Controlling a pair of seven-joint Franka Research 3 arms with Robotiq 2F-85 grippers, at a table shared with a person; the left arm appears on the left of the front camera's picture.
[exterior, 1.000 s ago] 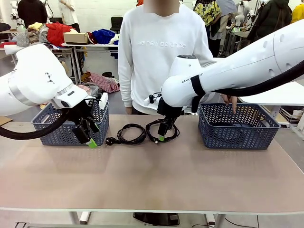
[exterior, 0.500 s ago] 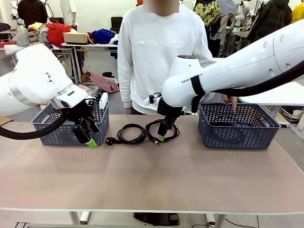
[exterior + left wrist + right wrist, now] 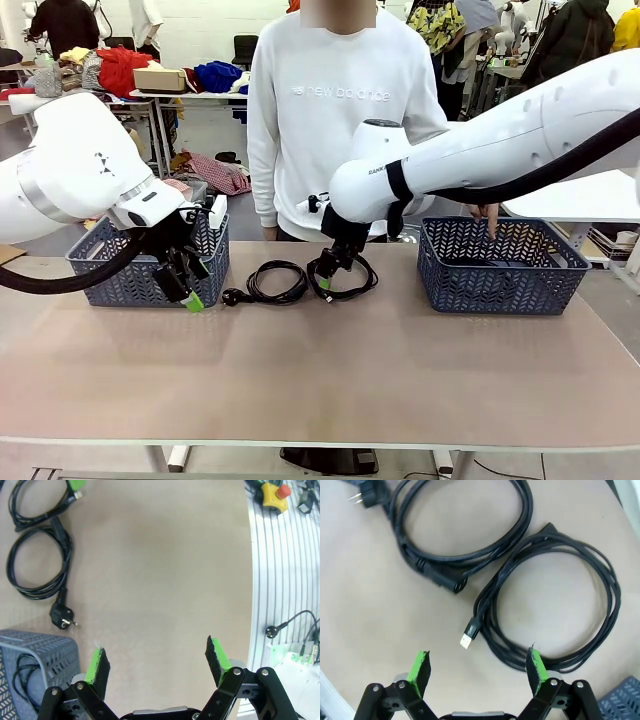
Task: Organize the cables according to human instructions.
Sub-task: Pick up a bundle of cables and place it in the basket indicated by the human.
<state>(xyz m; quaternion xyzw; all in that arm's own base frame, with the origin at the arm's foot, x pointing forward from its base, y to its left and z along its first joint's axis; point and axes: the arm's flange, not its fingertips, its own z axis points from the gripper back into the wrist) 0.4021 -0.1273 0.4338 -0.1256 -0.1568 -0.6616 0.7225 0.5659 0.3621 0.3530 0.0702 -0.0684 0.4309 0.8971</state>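
Two coiled black cables lie side by side on the table's far middle: one with a round mains plug (image 3: pixel 275 282) (image 3: pixel 37 562) (image 3: pixel 465 525), one with a USB end (image 3: pixel 350 276) (image 3: pixel 555 605) (image 3: pixel 35 502). My right gripper (image 3: pixel 325 284) (image 3: pixel 478 667) hangs open just above the USB cable's near-left edge, its fingers still clear of the coil. My left gripper (image 3: pixel 187 286) (image 3: pixel 157 662) is open and holds nothing, in front of the left basket. Another cable (image 3: pixel 22 675) lies inside that basket.
A grey-blue basket (image 3: pixel 120 275) (image 3: pixel 40 642) stands at the far left and a darker blue one (image 3: pixel 500 285) (image 3: pixel 622 700) at the far right. A person stands behind the table with a hand (image 3: pixel 487 214) at the right basket's back rim. The near half of the table is bare.
My right gripper has shifted a little left over the USB cable's left edge. The left arm, the cables and the person's hand stay where they were.
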